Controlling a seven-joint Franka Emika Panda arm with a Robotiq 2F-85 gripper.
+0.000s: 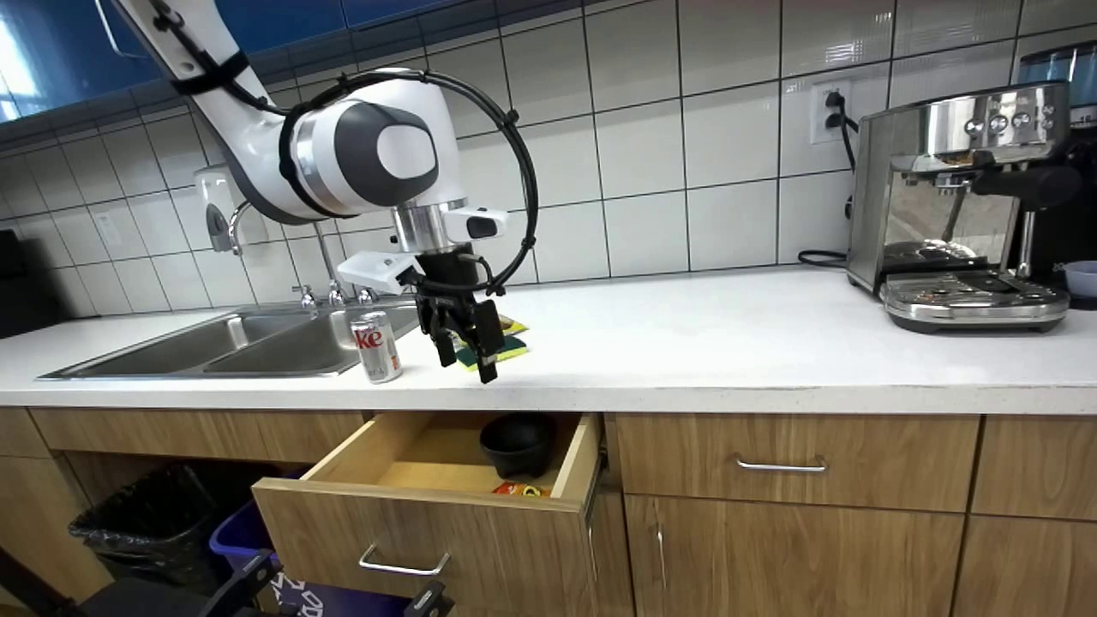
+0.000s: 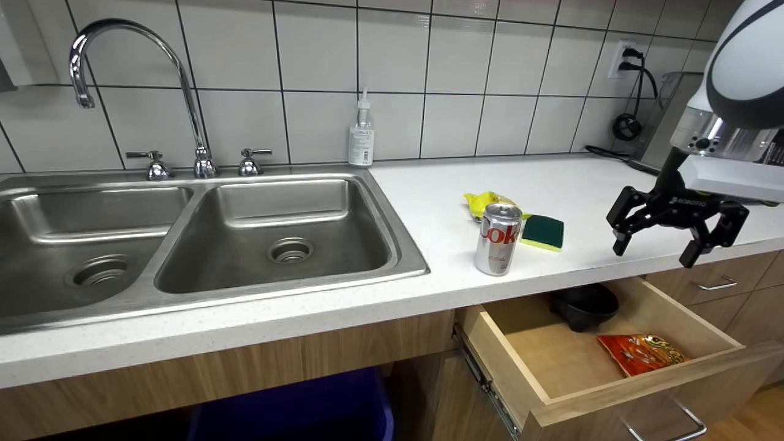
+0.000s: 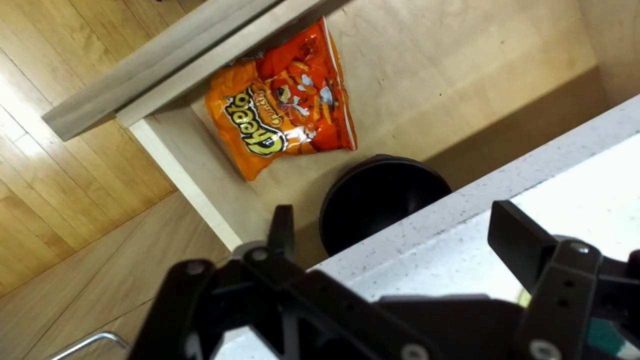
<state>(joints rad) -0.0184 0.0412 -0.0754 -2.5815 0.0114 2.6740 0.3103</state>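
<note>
My gripper (image 1: 468,364) (image 2: 654,252) hangs open above the counter's front edge, its fingertips pointing down and nothing between them. Below stands a pulled-out drawer (image 2: 658,389). Inside it, a black bowl (image 3: 377,200) sits toward the back, partly covered by the counter edge in the wrist view. An orange Cheetos bag (image 3: 285,107) lies flat near the drawer front. On the counter a silver Coke can (image 1: 375,347) (image 2: 498,240) stands upright by the sink. Beside it are a green and yellow sponge (image 2: 542,233) and a crumpled yellow packet (image 2: 487,201).
A double steel sink (image 2: 404,257) with a tall faucet (image 2: 184,79) adjoins the counter (image 1: 728,343). Against the tiles stands a clear pump bottle (image 2: 361,138). An espresso machine (image 1: 874,188) occupies the counter's far end. Under the sink are a black-lined bin (image 1: 163,514) and a blue bin (image 2: 306,410).
</note>
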